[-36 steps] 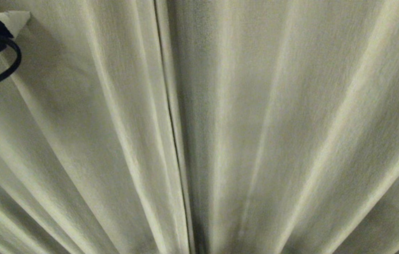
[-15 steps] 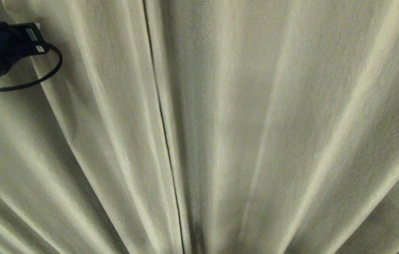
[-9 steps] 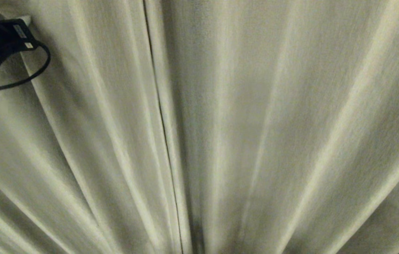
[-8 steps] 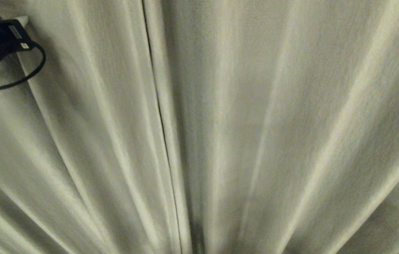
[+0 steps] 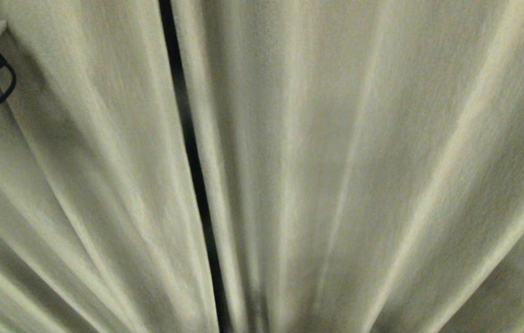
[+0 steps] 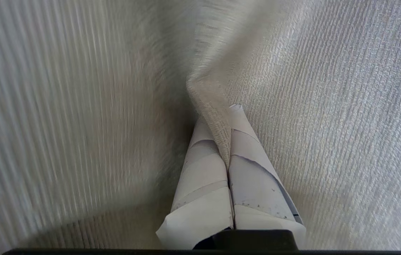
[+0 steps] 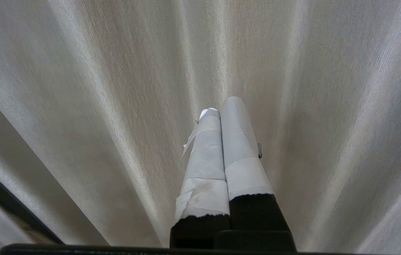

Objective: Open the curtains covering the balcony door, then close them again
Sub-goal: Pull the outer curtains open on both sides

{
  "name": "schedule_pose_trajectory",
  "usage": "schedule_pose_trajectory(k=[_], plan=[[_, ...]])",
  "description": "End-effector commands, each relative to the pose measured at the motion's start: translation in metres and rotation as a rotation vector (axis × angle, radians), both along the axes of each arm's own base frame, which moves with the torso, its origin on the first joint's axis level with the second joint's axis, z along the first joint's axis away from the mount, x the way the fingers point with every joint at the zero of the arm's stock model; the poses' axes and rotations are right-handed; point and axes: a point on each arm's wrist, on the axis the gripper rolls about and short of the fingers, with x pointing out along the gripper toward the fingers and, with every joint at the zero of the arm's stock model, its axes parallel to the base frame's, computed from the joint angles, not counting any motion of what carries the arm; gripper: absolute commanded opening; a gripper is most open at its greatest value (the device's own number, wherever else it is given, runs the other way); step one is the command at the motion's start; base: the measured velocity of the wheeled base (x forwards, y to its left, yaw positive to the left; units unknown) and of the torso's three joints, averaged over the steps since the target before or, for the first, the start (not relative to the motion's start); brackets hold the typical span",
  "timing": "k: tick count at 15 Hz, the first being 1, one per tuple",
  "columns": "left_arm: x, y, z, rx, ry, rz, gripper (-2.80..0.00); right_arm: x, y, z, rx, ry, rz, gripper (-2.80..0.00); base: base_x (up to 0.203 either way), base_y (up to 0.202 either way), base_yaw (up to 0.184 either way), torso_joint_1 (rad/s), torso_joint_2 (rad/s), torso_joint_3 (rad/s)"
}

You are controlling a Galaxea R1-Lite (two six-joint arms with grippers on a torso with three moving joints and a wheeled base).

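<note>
Cream curtains (image 5: pixel 336 162) fill the frame; the left hand (image 6: pixel 229 141), upper left, is clamped on a fold, evidently to drag that panel aside, while the right hand (image 7: pixel 221 109) is closed, empty.

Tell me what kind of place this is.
Probably indoors at a curtained window or door: pleated cream curtains fill the view, and a dark slit shows between the two panels. The left gripper pinches a fold of the fabric.
</note>
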Motion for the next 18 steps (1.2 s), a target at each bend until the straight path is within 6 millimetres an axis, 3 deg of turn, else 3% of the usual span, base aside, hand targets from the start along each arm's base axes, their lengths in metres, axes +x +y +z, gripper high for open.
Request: schedule_pose_trajectory(k=[1, 6, 10, 18], plan=[[0.011, 0.039, -0.001, 0.043, 0.001, 0.0, -2.8, 0.0, 0.0, 0.0, 0.001, -0.001, 0.001, -2.8, 0.0, 0.0, 0.0, 0.0, 0.0, 0.0], [0.014, 0.115, -0.002, 0.122, -0.015, 0.042, -2.8, 0.0, 0.0, 0.0, 0.001, -0.001, 0.001, -2.8, 0.0, 0.0, 0.0, 0.0, 0.0, 0.0], [0.001, 0.168, -0.011, 0.136, -0.019, 0.14, -2.8, 0.0, 0.0, 0.0, 0.001, -0.001, 0.001, -2.8, 0.0, 0.0, 0.0, 0.0, 0.0, 0.0], [-0.033, 0.243, -0.029, 0.14, -0.01, 0.3, -2.8, 0.0, 0.0, 0.0, 0.001, -0.001, -0.001, -2.8, 0.0, 0.0, 0.0, 0.0, 0.0, 0.0]])
